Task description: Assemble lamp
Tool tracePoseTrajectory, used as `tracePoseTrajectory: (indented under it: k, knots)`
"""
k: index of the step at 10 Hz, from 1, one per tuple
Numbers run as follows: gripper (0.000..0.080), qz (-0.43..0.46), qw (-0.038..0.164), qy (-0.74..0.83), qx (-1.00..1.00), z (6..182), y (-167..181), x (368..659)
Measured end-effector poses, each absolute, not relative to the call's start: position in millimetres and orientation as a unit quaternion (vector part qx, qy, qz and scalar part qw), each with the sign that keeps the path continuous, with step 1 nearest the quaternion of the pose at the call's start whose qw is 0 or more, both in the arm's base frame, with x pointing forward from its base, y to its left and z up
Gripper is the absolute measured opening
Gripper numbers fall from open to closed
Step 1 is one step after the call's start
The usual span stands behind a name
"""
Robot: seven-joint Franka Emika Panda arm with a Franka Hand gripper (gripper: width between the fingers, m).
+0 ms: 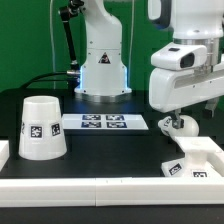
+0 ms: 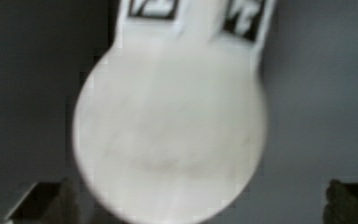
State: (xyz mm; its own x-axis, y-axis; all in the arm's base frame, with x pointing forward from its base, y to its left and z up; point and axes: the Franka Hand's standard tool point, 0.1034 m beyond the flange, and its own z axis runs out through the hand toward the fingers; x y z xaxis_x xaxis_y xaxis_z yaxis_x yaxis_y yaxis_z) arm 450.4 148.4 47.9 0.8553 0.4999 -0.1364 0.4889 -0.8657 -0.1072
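Observation:
The white bulb point(image 2: 167, 120) fills the wrist view, blurred and very close, with its tagged neck point(image 2: 194, 15) at one end. My gripper point(image 2: 197, 206) straddles the bulb's round end. One dark finger point(image 2: 43, 205) stands close to the bulb and the other finger point(image 2: 354, 200) stands well clear of it, so the jaws look open. In the exterior view my gripper point(image 1: 178, 126) is low over the black table at the right with the bulb point(image 1: 182, 124) between its fingers. The white cone shade point(image 1: 45, 128) stands at the left. The blocky base point(image 1: 195, 165) lies at the front right.
The marker board point(image 1: 104, 122) lies flat in the middle of the table. The arm's white pedestal point(image 1: 103, 70) stands behind it with black cables to the exterior view's left. A white wall point(image 1: 60, 185) runs along the table's front edge.

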Motion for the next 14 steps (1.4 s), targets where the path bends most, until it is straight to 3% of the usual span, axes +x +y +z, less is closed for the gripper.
tracePoseTrajectory:
  k: [9, 12, 14]
  knots:
    - [0.0698, 0.322, -0.005, -0.258, -0.911, 38.4, 142.7, 438.3]
    - [0.0698, 0.407, -0.006, -0.255, -0.877, 31.7, 142.5, 432.6]
    - [0.0698, 0.400, -0.004, -0.254, -0.881, 26.2, 143.8, 439.6]
